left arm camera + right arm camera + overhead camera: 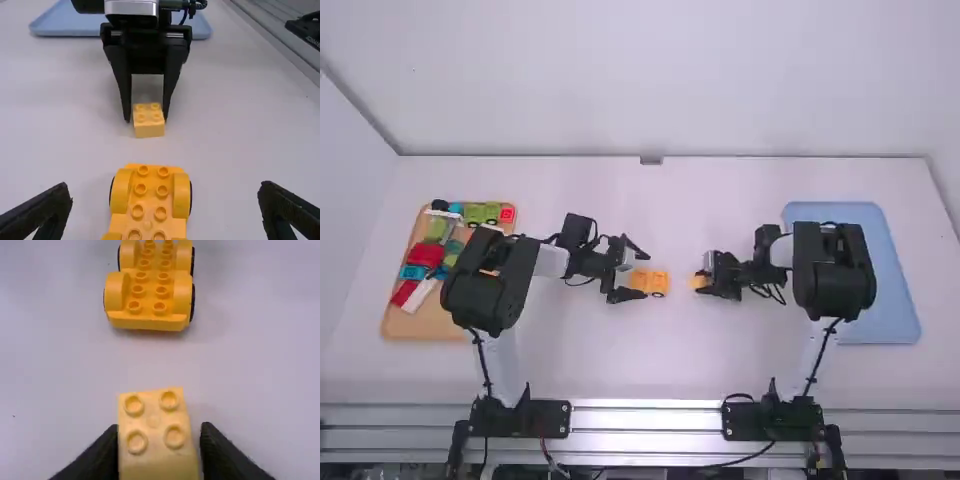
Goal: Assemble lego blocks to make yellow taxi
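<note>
Yellow taxi base [148, 200] stands upright on the worktop [665, 360], around the middle, well apart from the far and near edges. Its length runs left to right, with a stretch of worktop on both long sides. A gap separates its right end from the yellow block [155, 460]. Farther out, the wooden tray of coloured blocks [392, 328] lies near the left edge and the blue tray [898, 310] near the right.

The left gripper [645, 276] is spread wide, one fingertip beyond each long side of the base, with room between them and it. The right gripper [701, 282] is closed on the block, a finger against either side.

The base is warm orange-yellow, with paired rows of round studs on top, rounded wheel arches and black wheels showing at the sides. The block is squarish and paler, with four studs upward.
</note>
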